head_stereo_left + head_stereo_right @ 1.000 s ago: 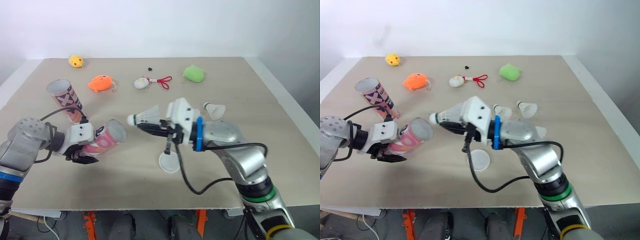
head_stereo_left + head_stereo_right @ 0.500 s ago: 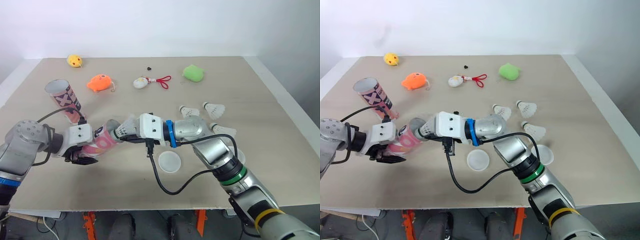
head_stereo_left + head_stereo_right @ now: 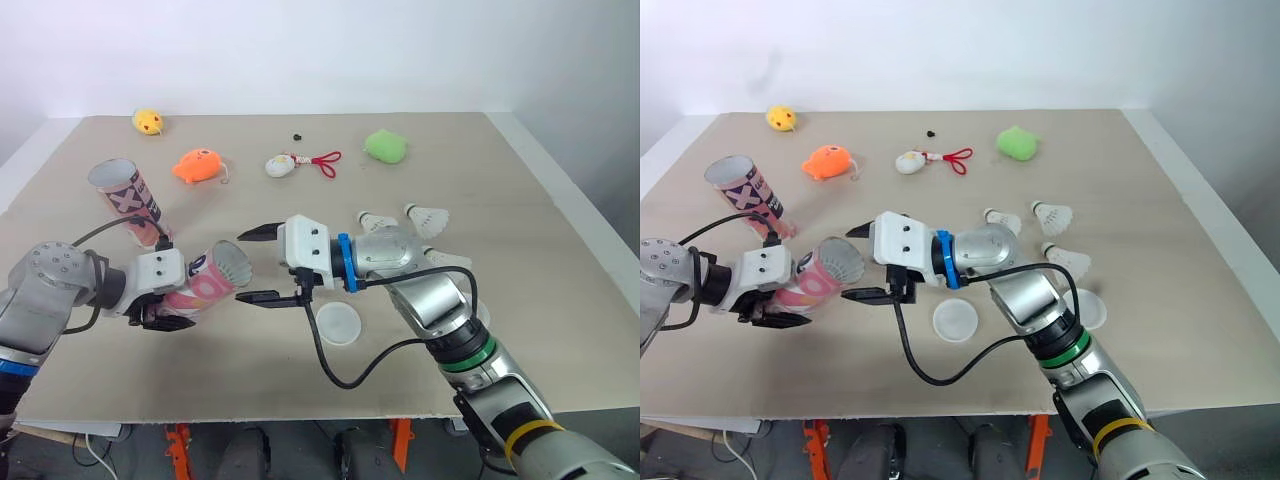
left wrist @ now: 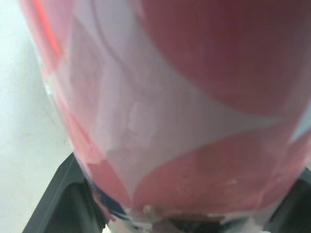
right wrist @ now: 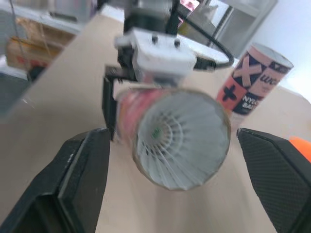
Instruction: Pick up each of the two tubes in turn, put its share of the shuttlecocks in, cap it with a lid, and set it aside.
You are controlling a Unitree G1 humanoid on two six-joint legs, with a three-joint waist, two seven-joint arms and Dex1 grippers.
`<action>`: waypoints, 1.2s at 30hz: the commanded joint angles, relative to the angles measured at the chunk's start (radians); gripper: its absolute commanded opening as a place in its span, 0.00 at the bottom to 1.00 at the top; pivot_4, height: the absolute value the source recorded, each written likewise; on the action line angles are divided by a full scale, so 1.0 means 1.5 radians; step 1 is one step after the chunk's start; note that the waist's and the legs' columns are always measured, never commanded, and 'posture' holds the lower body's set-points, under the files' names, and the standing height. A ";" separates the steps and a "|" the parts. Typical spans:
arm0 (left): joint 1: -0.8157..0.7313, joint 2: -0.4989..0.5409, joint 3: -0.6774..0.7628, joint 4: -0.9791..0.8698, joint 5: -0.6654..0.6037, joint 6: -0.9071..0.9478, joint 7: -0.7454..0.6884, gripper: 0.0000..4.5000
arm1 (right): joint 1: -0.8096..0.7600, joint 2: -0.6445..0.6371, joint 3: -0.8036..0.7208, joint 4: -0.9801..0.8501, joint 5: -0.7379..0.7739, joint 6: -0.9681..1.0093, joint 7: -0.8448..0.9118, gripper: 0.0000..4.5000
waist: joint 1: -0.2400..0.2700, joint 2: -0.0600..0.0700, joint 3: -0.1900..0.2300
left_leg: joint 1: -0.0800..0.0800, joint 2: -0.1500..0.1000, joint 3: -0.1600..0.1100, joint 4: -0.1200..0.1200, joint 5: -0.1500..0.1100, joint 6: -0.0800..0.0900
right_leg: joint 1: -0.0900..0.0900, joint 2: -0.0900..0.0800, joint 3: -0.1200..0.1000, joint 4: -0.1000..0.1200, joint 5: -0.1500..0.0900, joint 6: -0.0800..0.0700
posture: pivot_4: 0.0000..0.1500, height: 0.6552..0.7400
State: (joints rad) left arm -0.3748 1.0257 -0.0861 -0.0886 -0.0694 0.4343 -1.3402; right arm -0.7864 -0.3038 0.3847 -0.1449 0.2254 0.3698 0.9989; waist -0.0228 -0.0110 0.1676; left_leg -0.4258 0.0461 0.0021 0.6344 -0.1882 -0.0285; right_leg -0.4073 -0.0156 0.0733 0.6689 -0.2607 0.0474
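Standing tube (image 3: 130, 198): upright on the table (image 3: 300, 390) near its left edge, mouth open, just behind the left arm; a swing of that arm could tip it over

Left gripper (image 3: 163, 306): its black fingers are clamped on the lower end of the held tube, one on each side of the pink wall in the left wrist view; the grip is far from the mouth, so a push at that end could lever the tube round or work it out of the fingers

Held tube (image 3: 205, 282): lifted off the table, tilted, mouth towards the right gripper; tipped any lower at the mouth, its contents could slide out

Shuttlecock (image 5: 179, 141): inside the held tube, feather skirt facing out and close to the rim in the right wrist view; it looks shallowly seated, so the next one may jam against it or crush the feathers

Right gripper (image 3: 252, 265): fingers spread wide and empty, just in front of the mouth; a careless retreat could clip the rim

Lid (image 3: 338, 322): flat on the table beneath the right forearm; thin and low, likely to skid when pinched

Loose shuttlecocks (image 3: 430, 216): three lying close together right of centre; grabbing one may knock its neighbours rolling
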 commanded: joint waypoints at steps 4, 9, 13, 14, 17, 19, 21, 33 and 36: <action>-0.009 -0.012 -0.029 0.016 -0.007 -0.006 -0.006 0.71 | -0.078 -0.021 -0.023 0.036 -0.008 0.006 0.015 0.60 | 0.000 0.000 0.000 | 0.000 0.000 0.000 0.000 0.000 0.000 | 0.000 0.000 0.000 0.000 0.000 -0.001 | 1.00 1.00; -0.016 -0.018 -0.037 0.020 -0.006 -0.007 -0.006 0.71 | -0.153 0.014 0.054 0.157 -0.071 -0.063 0.062 0.03 | 0.000 0.000 0.000 | 0.001 0.000 0.000 0.000 0.000 0.000 | 0.000 0.001 0.000 0.000 -0.001 -0.003 | 1.00 1.00; -0.017 -0.018 -0.037 0.016 -0.007 -0.005 -0.006 0.71 | -0.210 0.065 0.123 0.267 -0.145 -0.139 0.081 0.01 | 0.000 0.001 0.000 | 0.001 0.000 0.000 0.000 0.000 0.000 | 0.000 0.000 0.000 0.001 0.000 -0.001 | 1.00 1.00; -0.014 -0.016 -0.036 0.016 -0.007 -0.006 -0.007 0.71 | -0.220 0.084 0.137 0.294 -0.161 -0.156 0.079 0.01 | 0.000 0.001 0.000 | 0.001 0.000 0.000 0.000 0.000 0.000 | 0.000 0.000 0.000 0.001 0.000 -0.001 | 1.00 1.00; -0.008 -0.011 -0.032 0.013 -0.008 -0.007 -0.007 0.71 | -0.238 0.134 0.166 0.348 -0.192 -0.197 0.080 0.01 | 0.000 0.000 0.000 | 0.001 0.000 0.000 0.000 0.000 0.000 | 0.000 0.000 0.000 0.002 -0.001 -0.001 | 1.00 1.00; -0.002 -0.008 -0.027 0.007 -0.010 -0.003 -0.005 0.71 | -0.239 0.163 0.185 0.361 -0.206 -0.214 0.083 0.01 | 0.001 0.000 0.000 | 0.001 0.000 0.000 0.000 0.000 0.000 | 0.000 0.000 0.000 0.002 -0.001 -0.001 | 1.00 1.00; 0.005 -0.007 -0.023 -0.001 -0.012 0.001 -0.002 0.71 | -0.238 0.190 0.194 0.367 -0.216 -0.228 0.086 0.01 | -0.001 0.000 0.000 | 0.001 0.000 0.000 0.000 0.000 0.000 | 0.000 0.000 0.000 0.002 -0.001 -0.001 | 1.00 1.00; 0.035 -0.002 -0.003 -0.034 -0.022 0.013 0.015 0.71 | -0.254 0.116 0.050 0.263 -0.129 -0.180 0.166 0.01 | -0.001 -0.001 0.001 | 0.002 0.001 -0.002 0.000 0.000 0.000 | -0.001 0.002 -0.001 0.008 -0.004 -0.004 | 1.00 1.00; 0.031 0.002 0.001 -0.039 -0.029 0.015 0.015 0.71 | -0.243 0.064 0.012 0.196 -0.093 -0.133 0.187 0.01 | -0.001 -0.001 0.001 | 0.002 0.001 -0.002 0.000 0.000 0.000 | -0.002 0.002 -0.001 0.008 -0.004 -0.004 | 1.00 1.00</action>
State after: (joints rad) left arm -0.3378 1.0326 -0.0628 -0.1217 -0.0957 0.4552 -1.3111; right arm -1.1357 -0.1963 0.4606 0.2413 0.0371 0.1405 1.2626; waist -0.0242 -0.0129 0.1697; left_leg -0.4231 0.0475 -0.0002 0.6341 -0.1886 -0.0291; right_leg -0.4097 -0.0131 0.0715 0.6811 -0.2671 0.0411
